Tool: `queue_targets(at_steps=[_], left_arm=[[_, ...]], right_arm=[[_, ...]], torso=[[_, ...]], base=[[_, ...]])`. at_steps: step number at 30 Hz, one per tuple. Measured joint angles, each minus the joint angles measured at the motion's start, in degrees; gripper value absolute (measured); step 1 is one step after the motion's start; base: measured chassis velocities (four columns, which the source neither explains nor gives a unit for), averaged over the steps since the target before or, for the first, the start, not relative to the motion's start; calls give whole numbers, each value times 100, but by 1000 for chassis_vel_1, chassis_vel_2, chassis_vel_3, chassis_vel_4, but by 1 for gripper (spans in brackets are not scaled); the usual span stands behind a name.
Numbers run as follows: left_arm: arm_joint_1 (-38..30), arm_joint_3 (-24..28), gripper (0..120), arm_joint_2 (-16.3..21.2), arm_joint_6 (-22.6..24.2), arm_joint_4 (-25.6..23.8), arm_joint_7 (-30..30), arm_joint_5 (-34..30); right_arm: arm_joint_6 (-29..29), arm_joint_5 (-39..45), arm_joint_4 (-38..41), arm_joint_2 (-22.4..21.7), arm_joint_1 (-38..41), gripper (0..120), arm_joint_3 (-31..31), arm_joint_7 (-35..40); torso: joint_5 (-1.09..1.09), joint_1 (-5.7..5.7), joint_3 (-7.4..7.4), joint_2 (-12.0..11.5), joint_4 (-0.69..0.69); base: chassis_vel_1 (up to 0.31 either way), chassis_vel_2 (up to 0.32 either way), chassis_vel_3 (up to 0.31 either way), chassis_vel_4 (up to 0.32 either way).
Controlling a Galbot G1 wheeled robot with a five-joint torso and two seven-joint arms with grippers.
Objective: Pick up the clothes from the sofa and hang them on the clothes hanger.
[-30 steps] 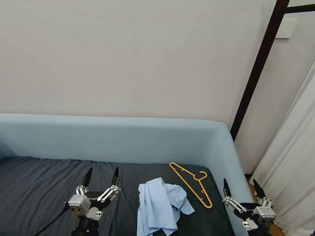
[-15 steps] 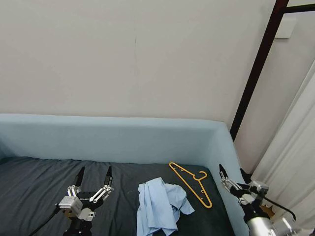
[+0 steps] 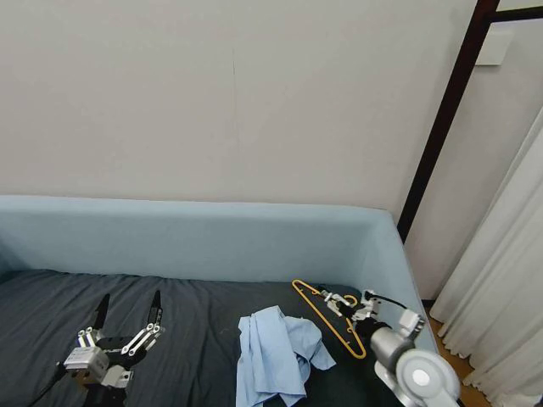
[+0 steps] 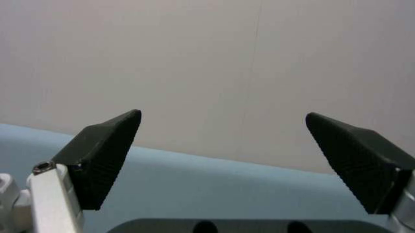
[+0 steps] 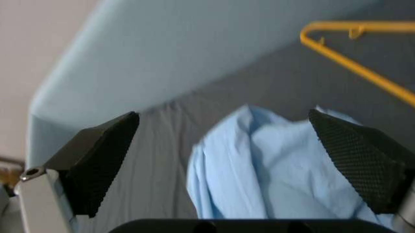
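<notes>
The right end effector (image 3: pixel 335 303), fingers apart, has swung in over the sofa (image 3: pixel 212 237) to the hook of the orange hanger (image 3: pixel 297 284), facing the crumpled light-blue shirt (image 3: pixel 276 352) lying just beside it on the seat. The left end effector (image 3: pixel 131 298) (spread wide, empty) has drifted outward.

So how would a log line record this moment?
left hand: open, over sofa | right hand: open, by hanger hook | shirt: crumpled on sofa, ungrasped

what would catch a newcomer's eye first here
A crumpled light blue shirt lies on the dark seat of the sofa, with an orange hanger just right of it. The right gripper hovers open near the hanger's hook. The left gripper is open farther left.
</notes>
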Motion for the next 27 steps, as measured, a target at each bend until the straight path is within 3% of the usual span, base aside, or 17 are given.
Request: queue_targets(at_steps=[7,15,27], left_arm=[[99,-121,100,-19,14,-58,2,16],[168,-233,100,-3,34,-50,4,61],[175,-261,100,-37,33,-4,-33,164]], right_arm=[[-463,-476,-1389,504,701,100,-492,161],[-263,-1446,-2689,1212,1156,100,-390,-418],[-55,-2233,-3191,1759,1301,100,-490,-558]], torso=[[0,0,0,0,0],[0,0,0,0,0],[1,0,-1,1,1]], base=[[0,0,0,0],[0,0,0,0],[0,0,0,0]])
